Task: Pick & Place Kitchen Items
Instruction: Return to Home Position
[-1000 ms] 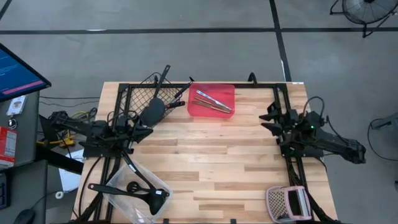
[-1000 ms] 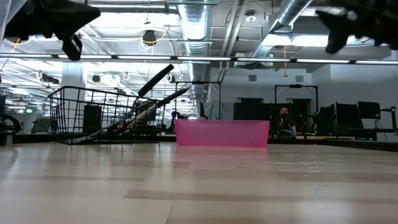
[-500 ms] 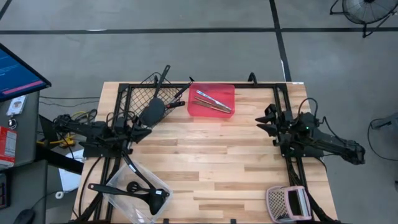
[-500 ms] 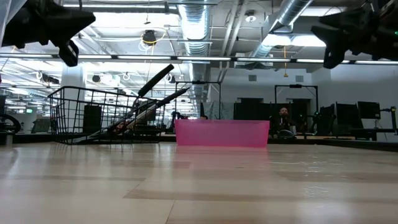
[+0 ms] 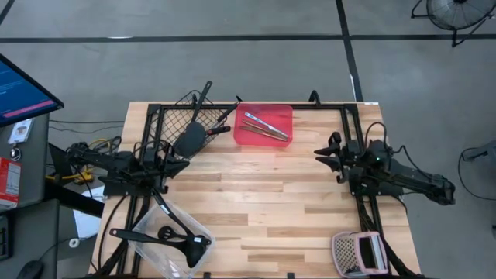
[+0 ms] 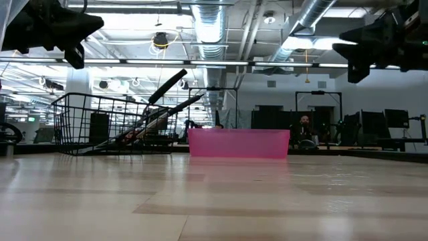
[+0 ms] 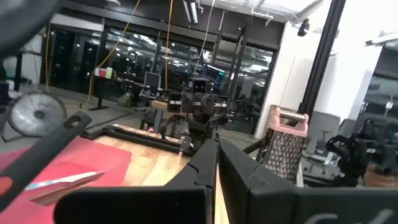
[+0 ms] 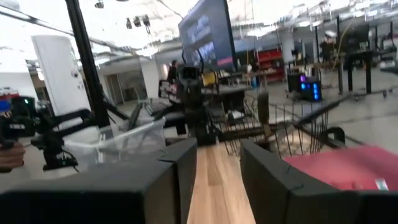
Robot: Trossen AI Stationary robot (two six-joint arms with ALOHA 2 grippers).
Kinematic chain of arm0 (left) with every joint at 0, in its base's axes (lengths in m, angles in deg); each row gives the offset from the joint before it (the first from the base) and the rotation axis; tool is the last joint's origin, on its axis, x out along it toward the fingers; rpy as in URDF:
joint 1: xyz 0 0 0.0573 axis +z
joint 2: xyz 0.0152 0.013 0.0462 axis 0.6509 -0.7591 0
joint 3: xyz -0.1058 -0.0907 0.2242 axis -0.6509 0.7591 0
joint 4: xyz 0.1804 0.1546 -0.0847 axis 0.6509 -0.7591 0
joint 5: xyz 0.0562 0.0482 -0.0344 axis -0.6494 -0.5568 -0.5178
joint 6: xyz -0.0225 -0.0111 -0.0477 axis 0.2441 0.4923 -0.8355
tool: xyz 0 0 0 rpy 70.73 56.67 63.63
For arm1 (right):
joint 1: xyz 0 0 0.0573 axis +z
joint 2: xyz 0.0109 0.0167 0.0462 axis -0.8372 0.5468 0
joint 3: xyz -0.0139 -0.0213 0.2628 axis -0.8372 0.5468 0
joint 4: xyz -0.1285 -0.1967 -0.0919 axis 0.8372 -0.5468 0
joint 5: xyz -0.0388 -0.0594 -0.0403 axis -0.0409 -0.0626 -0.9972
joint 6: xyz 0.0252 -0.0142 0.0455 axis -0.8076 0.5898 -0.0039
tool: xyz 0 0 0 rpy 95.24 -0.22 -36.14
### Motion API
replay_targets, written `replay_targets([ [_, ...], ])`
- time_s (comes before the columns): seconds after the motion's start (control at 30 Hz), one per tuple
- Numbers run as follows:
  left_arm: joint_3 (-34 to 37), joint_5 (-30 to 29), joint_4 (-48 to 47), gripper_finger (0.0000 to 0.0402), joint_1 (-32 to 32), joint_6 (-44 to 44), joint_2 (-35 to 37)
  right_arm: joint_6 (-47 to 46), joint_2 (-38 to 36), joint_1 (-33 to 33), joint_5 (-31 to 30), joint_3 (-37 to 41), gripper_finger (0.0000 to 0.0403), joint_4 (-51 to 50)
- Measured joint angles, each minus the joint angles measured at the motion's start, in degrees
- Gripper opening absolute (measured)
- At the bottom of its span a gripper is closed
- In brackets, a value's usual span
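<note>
Black long-handled utensils [image 5: 191, 136] lie in the black wire basket [image 5: 172, 116] at the far left, and one handle [image 6: 168, 86] sticks up over its rim. Slim silver pieces [image 5: 265, 126] lie in the red tray [image 5: 240, 136]. More black utensils [image 5: 163, 236] rest in the clear tub [image 5: 203, 229] at the near left. My left gripper [image 5: 184, 160] hangs shut above the table's left side, near the basket. My right gripper [image 5: 322, 155] hangs open above the right side, nothing between its fingers [image 8: 177, 165].
A pinkish mesh item with a white part [image 5: 358, 254] lies at the near right corner. Bare wood [image 5: 263, 201] spreads between the two arms. A black frame [image 5: 325, 107] runs along the table's far edge. A monitor [image 5: 23, 93] stands off the left side.
My right gripper has sunk a little and come toward the middle of the table, its nose tipping lower. My left gripper has rolled slightly about its own line and stayed shut. No utensil has moved.
</note>
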Motion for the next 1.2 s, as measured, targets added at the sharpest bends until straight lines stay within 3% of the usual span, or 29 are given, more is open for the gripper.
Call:
replay_targets([
  [0.4, 0.0, -2.51, 0.06, 0.0002, -0.02, 5.79, -1.73, -0.24, 0.0, -0.01, -1.58, 0.0, 0.0118, -6.8],
  [0.63, 0.0, -2.5, 0.27, 0.0002, 0.0, 5.79, -4.43, 0.65, 0.0, -0.02, -6.91, 0.0, 0.0118, -7.32],
  [1.2, 0.0, -2.48, 0.42, 0.0002, -0.01, 5.77, -10.44, 0.65, 0.04, 0.0, -6.98, 0.0, 0.0118, -8.22],
])
